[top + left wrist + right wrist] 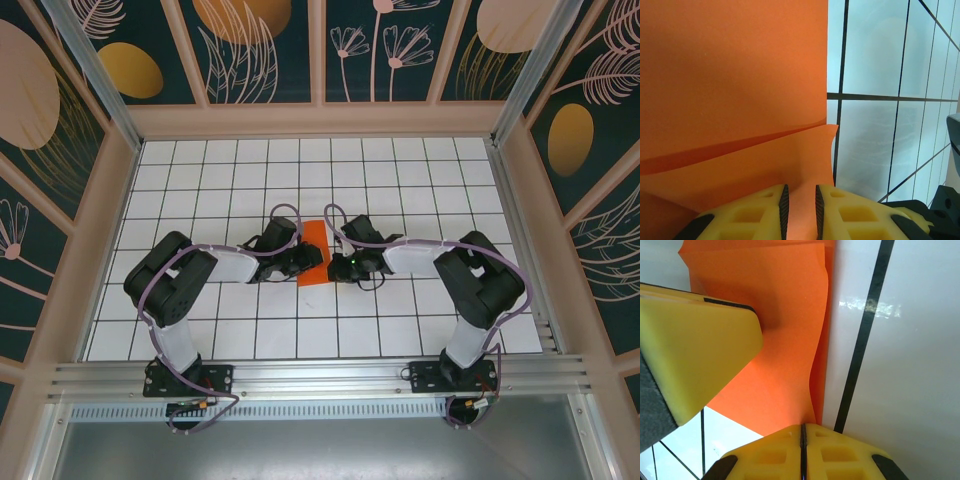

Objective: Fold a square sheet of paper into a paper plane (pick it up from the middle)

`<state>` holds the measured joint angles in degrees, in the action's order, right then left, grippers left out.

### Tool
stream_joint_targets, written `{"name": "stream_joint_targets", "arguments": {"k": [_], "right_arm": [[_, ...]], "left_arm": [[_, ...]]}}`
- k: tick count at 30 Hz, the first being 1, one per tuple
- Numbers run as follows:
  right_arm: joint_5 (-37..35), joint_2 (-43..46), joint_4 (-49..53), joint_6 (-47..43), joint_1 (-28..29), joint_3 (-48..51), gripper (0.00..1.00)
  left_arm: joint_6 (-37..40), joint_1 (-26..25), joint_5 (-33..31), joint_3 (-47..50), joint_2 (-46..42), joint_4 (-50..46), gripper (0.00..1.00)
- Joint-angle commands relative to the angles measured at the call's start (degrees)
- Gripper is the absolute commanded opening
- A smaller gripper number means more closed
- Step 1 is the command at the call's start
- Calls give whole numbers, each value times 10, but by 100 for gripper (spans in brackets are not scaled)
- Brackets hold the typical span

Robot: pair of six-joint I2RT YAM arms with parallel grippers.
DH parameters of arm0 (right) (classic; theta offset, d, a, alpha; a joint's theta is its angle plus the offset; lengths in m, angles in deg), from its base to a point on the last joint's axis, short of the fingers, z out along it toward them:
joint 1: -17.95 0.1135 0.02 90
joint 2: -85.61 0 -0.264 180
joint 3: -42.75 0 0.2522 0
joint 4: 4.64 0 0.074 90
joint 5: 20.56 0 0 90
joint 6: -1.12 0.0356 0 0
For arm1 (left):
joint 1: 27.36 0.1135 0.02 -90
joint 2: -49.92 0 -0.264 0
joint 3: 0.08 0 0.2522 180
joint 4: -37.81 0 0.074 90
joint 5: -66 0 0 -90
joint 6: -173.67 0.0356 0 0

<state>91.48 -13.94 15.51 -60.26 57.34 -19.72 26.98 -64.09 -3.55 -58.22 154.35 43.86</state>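
Orange paper (312,252) lies half-folded at centre of table (400,190), between grippers. We see right gripper (803,440) pressed together, pinching its loose edge; left gripper (799,207) slightly spread over lower layer. Risk, we judge: uneven pull skews crease or tears paper.

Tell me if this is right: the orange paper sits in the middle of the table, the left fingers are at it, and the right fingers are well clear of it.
Not quite. The right fingers are not clear of it: the right wrist view shows them shut at the edge of the paper. The rest stands: the orange paper sits in the middle of the table, and the left fingers are at it.
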Motion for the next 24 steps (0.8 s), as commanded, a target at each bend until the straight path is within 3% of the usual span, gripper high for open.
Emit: {"name": "stream_joint_targets", "arguments": {"k": [1,8,15,24], "right_arm": [[-1,10,68,-17,-5,26,11],[1,72,54,-21,-4,-16,12],[7,12,49,-28,2,-59,13],[4,-20,50,-29,4,-40,12]], "left_arm": [[3,3,-41,1,16,-41,24],[5,4,-38,2,17,-41,24],[3,3,-37,2,17,-39,24],[2,3,-38,-1,16,-39,24]]}}
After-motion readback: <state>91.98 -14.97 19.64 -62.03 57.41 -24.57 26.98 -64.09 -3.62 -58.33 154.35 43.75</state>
